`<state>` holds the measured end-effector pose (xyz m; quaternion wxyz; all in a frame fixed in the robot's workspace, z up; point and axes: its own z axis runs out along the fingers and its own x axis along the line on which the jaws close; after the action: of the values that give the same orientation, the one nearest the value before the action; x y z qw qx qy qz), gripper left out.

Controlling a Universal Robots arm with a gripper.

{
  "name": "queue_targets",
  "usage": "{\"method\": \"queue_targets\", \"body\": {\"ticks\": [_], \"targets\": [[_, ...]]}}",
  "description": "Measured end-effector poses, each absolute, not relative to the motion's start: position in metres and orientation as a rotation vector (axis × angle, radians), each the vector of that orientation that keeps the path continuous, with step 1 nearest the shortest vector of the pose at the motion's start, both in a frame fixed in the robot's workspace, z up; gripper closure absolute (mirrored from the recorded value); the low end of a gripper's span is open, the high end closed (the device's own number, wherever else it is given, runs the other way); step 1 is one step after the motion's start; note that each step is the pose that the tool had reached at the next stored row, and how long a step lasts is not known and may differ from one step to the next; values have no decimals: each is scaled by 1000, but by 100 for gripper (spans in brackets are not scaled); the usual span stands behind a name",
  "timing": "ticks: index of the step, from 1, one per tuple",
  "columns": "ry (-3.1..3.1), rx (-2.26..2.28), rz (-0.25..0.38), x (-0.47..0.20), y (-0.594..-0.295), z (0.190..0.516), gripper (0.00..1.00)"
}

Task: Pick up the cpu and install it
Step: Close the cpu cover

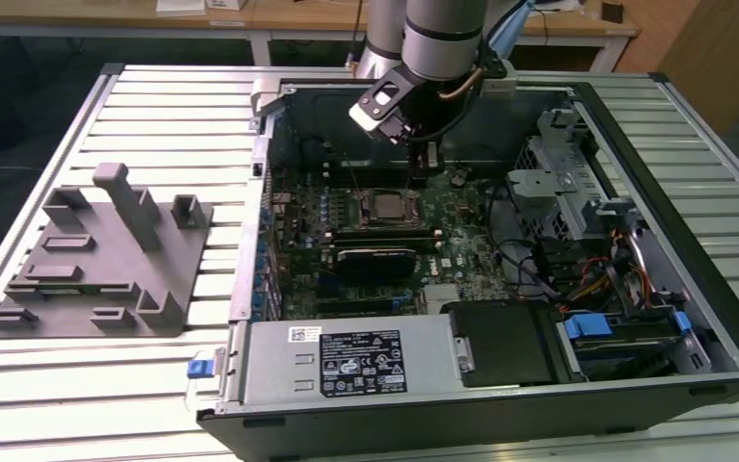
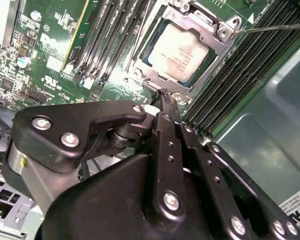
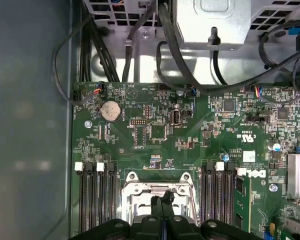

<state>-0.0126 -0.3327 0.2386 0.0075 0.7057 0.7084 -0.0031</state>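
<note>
The cpu, a square chip with a pale silver top, lies flat inside the metal socket frame on the green motherboard. In the exterior view the cpu shows near the middle of the board. My gripper hangs inside the open computer case, a little above the socket's far edge. In both wrist views the black fingers meet tip to tip with nothing between them, so the gripper is shut and empty. The gripper sits over the socket frame.
Black memory slots flank the socket. A thin metal lever lies beside the frame. Cables and a grey metal box with a label sit along the case edges. A grey fixture stands on the slatted table at the exterior view's left.
</note>
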Motion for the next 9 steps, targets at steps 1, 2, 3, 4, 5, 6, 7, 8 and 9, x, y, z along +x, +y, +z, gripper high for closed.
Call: {"method": "queue_targets", "body": {"ticks": [1,2,3,4,5,6,7,8,9], "targets": [[2215,2207,-10,-13,-333,238,89],[2215,2207,-9,-14,-333,238,89],[2215,2207,-9,-15,-333,237,89],[2215,2207,-10,-17,-333,237,89],[2215,2206,-9,-19,-333,236,89],[2215,2206,-9,-21,-333,236,89],[2215,2206,-9,-22,-333,235,89],[2215,2206,-9,-23,-334,234,89],[2215,2206,-9,-24,-334,233,89]]}}
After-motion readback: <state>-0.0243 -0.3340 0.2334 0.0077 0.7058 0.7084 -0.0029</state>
